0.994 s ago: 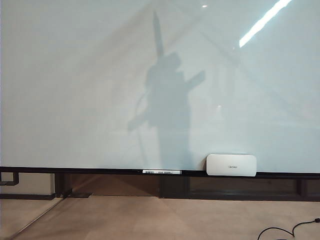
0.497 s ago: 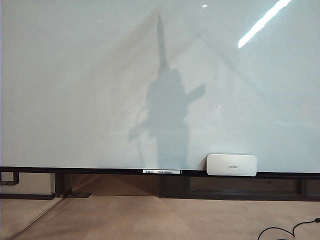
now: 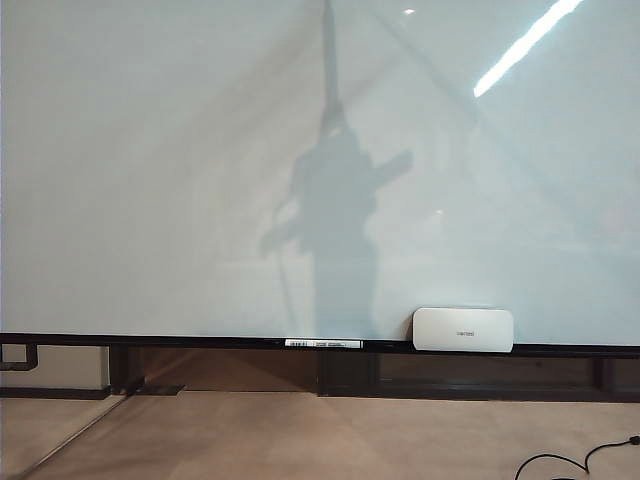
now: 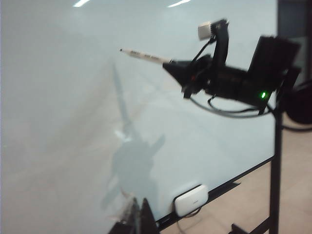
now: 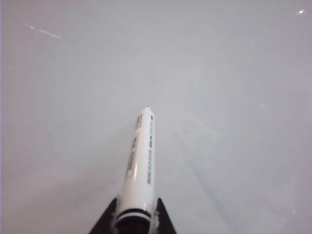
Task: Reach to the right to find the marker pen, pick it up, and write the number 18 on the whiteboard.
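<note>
White plastic, printed with dark barcode-like marks, the marker pen (image 5: 140, 165) sits clamped by its rear end between the two black fingers of the right hand (image 5: 132, 217), so that nearly the whole barrel juts forward and the small black tip leads toward the whiteboard (image 5: 219, 73). That rear grip probably keeps the fingers away from the glossy surface once the tip lands. In the left wrist view the right hand (image 4: 178, 73) hangs high in front of the board with the pen (image 4: 144, 56) angled at it; whether the tip touches cannot be told from here. In the exterior view only a shadow (image 3: 335, 210) of arm and pen falls across the board (image 3: 150, 150), and no stroke of the number 18 shows anywhere, so the writing looks not yet begun. The left hand (image 4: 136, 222) shows only as dark finger ends low beside the board, seemingly parked out of the way; it is shut and empty. A white eraser (image 3: 463, 329) rests on the black lower rail.
</note>
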